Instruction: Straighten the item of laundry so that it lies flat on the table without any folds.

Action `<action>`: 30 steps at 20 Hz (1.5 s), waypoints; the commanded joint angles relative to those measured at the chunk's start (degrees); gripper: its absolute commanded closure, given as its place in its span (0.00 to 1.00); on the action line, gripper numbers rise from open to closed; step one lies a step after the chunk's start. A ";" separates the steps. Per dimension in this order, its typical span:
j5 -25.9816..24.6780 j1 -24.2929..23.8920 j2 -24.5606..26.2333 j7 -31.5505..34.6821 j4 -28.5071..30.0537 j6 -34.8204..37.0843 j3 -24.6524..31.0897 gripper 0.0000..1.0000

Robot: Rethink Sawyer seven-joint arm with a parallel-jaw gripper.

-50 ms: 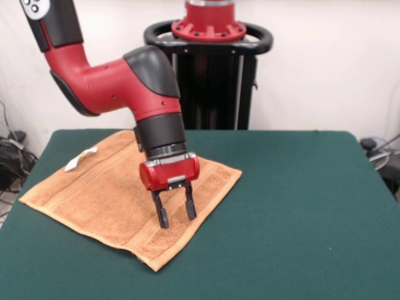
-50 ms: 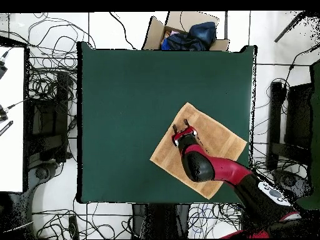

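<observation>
The orange-tan hand towel [image 1: 106, 187] lies spread flat, turned diamond-wise, on the dark green surface [image 1: 300, 206], its white tag [image 1: 80, 159] at one edge; the pincer [image 1: 175, 215] hangs just above it, fingers spread, pinching nothing

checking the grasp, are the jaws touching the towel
Cannot tell. In the front view the open gripper has its tips low over the towel, but neither contact nor a gap shows plainly; overhead, the arm hides it.

No words, numbers or brand marks can be read anywhere. The small white tag [image 1: 82, 157] on the towel [image 1: 119, 194] shows no legible print, and the red arm [image 1: 119, 78] carries no readable label.
</observation>
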 commanded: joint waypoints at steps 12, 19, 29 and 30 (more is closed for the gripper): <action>-0.66 -1.84 -0.36 11.14 -6.81 2.25 3.67 0.00; -1.99 -0.79 2.74 11.23 -9.98 -1.57 2.98 0.00; 1.07 5.79 6.93 11.52 -15.73 -7.94 -3.00 0.00; 1.79 6.68 7.12 11.63 -16.06 -8.48 -3.67 0.00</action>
